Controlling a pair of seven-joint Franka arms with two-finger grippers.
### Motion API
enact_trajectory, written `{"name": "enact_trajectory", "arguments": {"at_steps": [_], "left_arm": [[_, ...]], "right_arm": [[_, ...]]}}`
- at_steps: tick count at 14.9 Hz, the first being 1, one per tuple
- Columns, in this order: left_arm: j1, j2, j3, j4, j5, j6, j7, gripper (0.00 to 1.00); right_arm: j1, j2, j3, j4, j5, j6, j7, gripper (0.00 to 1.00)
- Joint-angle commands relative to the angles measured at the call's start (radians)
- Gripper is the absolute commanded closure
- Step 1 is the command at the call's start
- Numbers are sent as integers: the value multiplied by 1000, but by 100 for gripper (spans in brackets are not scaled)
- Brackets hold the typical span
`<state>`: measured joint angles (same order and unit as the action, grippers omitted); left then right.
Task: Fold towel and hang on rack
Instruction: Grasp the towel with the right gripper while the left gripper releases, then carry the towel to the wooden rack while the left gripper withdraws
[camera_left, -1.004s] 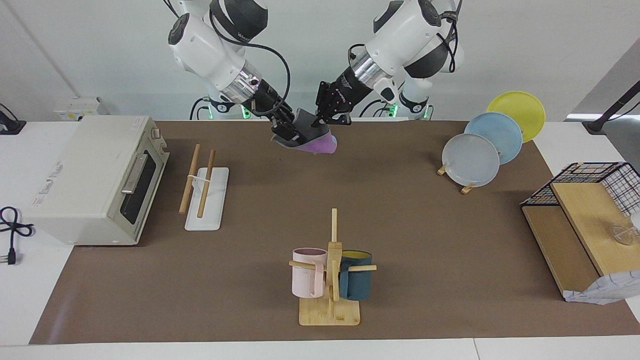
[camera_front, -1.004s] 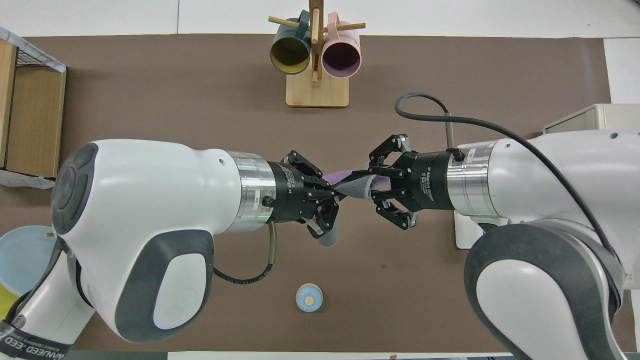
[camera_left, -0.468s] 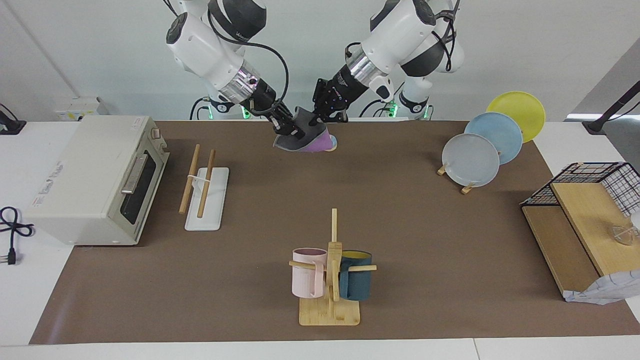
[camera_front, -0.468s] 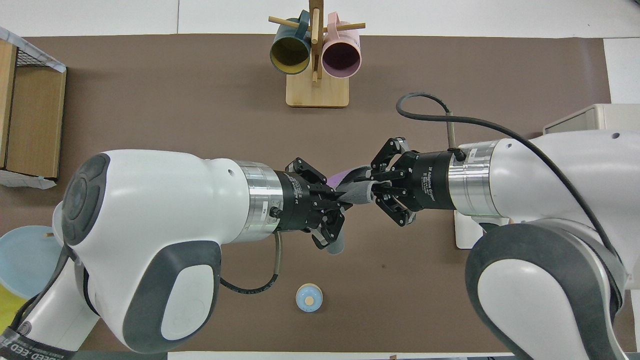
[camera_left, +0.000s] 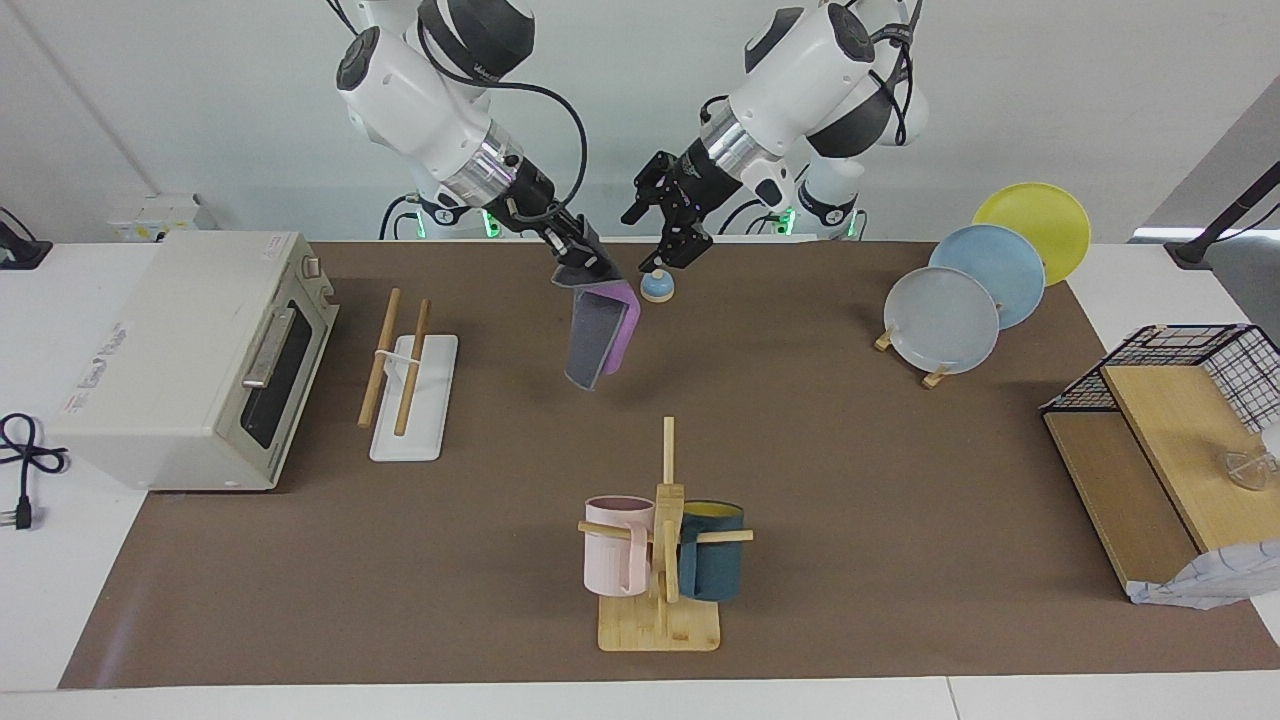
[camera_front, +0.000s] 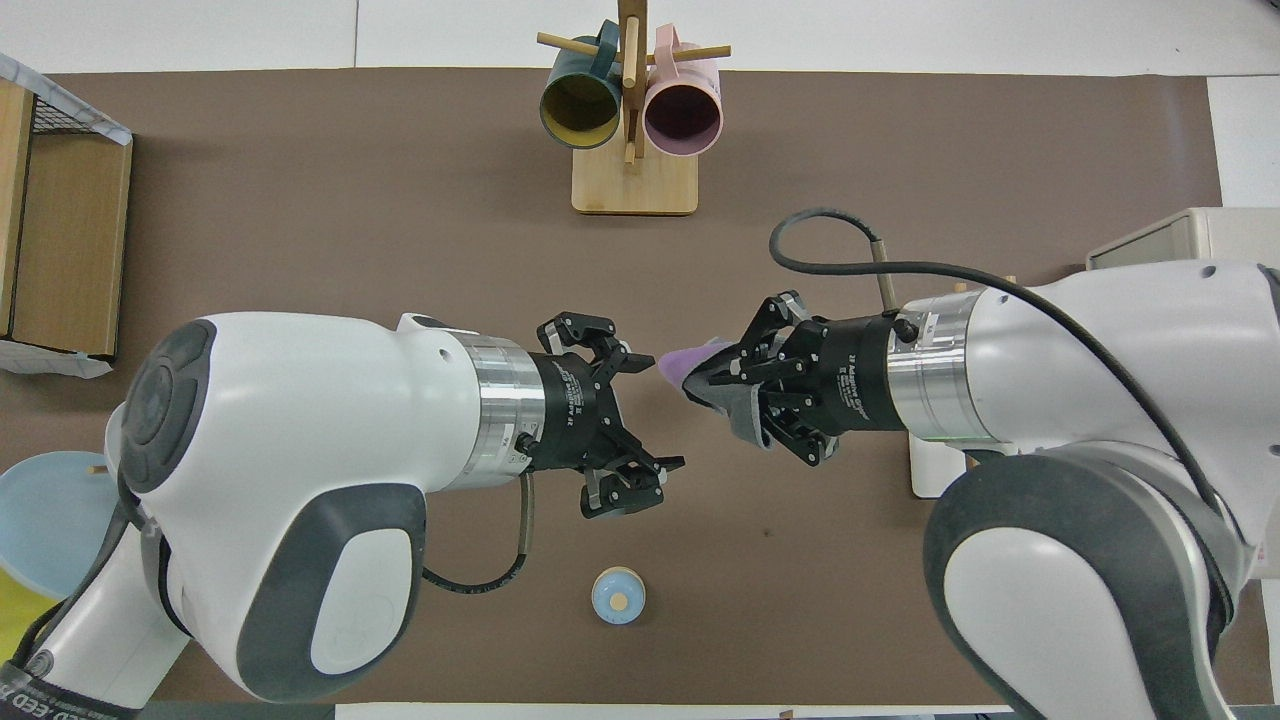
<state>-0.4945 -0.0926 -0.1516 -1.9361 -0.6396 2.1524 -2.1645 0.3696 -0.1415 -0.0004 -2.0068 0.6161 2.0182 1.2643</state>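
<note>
The towel (camera_left: 598, 335) hangs in the air as a folded strip, dark grey with a purple edge. My right gripper (camera_left: 588, 270) is shut on its top end, over the mat's middle close to the robots. From overhead only a purple and grey bunch of towel (camera_front: 692, 358) shows at the right gripper (camera_front: 718, 385). My left gripper (camera_left: 668, 255) stands open and holds nothing, a short gap from the towel; its spread jaws show in the overhead view (camera_front: 650, 415). The rack (camera_left: 405, 370) stands on the mat beside the toaster oven, toward the right arm's end.
A toaster oven (camera_left: 190, 360) sits at the right arm's end. A mug tree (camera_left: 660, 540) with two mugs stands far from the robots. A small blue round thing (camera_left: 657, 287) lies under the left gripper. Plates on a stand (camera_left: 960, 310) and a wire basket (camera_left: 1190, 370) are at the left arm's end.
The left gripper has opened, let go of the towel and drawn back. The towel has swung down and now hangs from the right gripper alone.
</note>
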Motion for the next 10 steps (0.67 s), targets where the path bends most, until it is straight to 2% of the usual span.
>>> {"name": "enact_trajectory", "arguments": {"at_steps": [1, 5, 8, 10], "left_arm": [[56, -61, 1, -72, -2, -20, 128, 0], [146, -61, 3, -70, 31, -97, 316, 0], [209, -61, 3, -69, 96, -134, 476, 0], [243, -59, 4, -69, 147, -143, 614, 0]], "right_arm": [[-11, -56, 0, -61, -200, -81, -242, 100], [-109, -110, -3, -188, -390, -64, -607, 100], [-149, -110, -3, -188, -508, -78, -668, 100], [-197, -110, -13, -188, -529, -75, -729, 100]]}}
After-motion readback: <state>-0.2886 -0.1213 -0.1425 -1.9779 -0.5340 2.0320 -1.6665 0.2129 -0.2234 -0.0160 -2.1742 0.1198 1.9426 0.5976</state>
